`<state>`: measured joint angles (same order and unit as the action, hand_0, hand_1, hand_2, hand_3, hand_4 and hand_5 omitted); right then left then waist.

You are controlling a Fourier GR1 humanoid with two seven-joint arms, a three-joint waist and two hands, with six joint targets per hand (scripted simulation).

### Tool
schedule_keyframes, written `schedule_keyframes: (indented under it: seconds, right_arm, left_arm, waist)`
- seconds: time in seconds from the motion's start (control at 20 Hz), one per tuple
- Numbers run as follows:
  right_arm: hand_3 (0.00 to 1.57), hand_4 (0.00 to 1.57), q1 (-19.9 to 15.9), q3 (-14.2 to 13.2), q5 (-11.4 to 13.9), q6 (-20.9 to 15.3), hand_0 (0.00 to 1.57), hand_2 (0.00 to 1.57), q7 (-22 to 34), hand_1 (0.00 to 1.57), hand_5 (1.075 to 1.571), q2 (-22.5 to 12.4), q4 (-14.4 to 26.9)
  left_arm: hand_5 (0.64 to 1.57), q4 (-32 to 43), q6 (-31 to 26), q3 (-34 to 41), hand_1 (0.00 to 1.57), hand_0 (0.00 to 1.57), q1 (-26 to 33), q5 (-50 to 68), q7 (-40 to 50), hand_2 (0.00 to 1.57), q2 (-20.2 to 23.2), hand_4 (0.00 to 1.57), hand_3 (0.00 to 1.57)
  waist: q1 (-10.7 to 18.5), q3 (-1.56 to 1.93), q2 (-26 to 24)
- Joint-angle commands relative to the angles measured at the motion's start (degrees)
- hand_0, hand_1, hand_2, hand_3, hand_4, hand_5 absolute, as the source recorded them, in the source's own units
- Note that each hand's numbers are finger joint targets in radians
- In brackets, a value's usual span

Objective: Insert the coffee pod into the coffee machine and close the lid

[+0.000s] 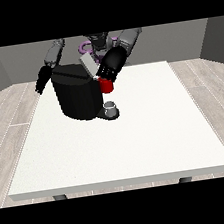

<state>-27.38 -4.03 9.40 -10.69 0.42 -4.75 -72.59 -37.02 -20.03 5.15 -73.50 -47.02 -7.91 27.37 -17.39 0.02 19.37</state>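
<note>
Grey walls and wood flooring are framing a white table (139,145).

Front view: coffee machine (76,96) is taken as landmark, sitting at the table's far left part. A grey lid flap (88,64) is being seen raised and tilted at the machine's top right edge. The hand at the view's right (110,66) is being held at the machine's upper right corner, just beside the flap; whether anything is being held cannot be told, fingers unreadable. A red thing at the machine (106,85) is showing directly below that hand. A small grey thing (111,106) is sitting on the machine's base, front right; cannot be confirmed as the pod. The hand at the view's left (42,79) is hanging at the machine's left side, fingers appearing relaxed, nothing held.

Risk, as judged: the flap is being approached at an angle, so a glancing push could shove the machine sideways instead of closing the lid.
</note>
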Motion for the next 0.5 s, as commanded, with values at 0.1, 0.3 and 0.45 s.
schedule_keyframes:
  seconds: [0.1, 0.3, 0.45]
  right_arm:
    - [0.0, 0.0, -0.6, -1.6, -1.2, 0.1, 0.0, 0.0, 1.2, 0.0, 1.571, -0.7, -0.3]
    - [0.0, 0.04, 1.9, 1.7, 1.1, -0.3, 0.0, 0.0, -0.6, 0.0, 1.571, 1.0, -0.1]
    - [0.0, 0.08, 0.6, -0.1, 0.5, -1.1, 0.0, 0.0, -1.4, 0.0, 1.571, 0.5, 1.1]
  left_arm:
    - [1.571, 0.2, 3.4, -2.2, 1.17, 1.17, 3.2, -3.1, -2.8, 1.17, 0.5, 0.0, 1.02]
    - [1.571, 2.2, 0.1, 1.0, 1.12, 1.12, -0.3, -0.4, -2.3, 1.14, 1.3, 0.0, 0.98]
    - [1.571, 1.0, 1.2, 1.1, 1.14, 1.14, -0.6, -0.2, -3.1, 1.14, 0.5, 0.0, 0.96]
  waist:
    - [1.0, -0.01, 0.6]
    - [-0.9, 0.0, 0.7]
    - [0.7, 0.0, 0.5]
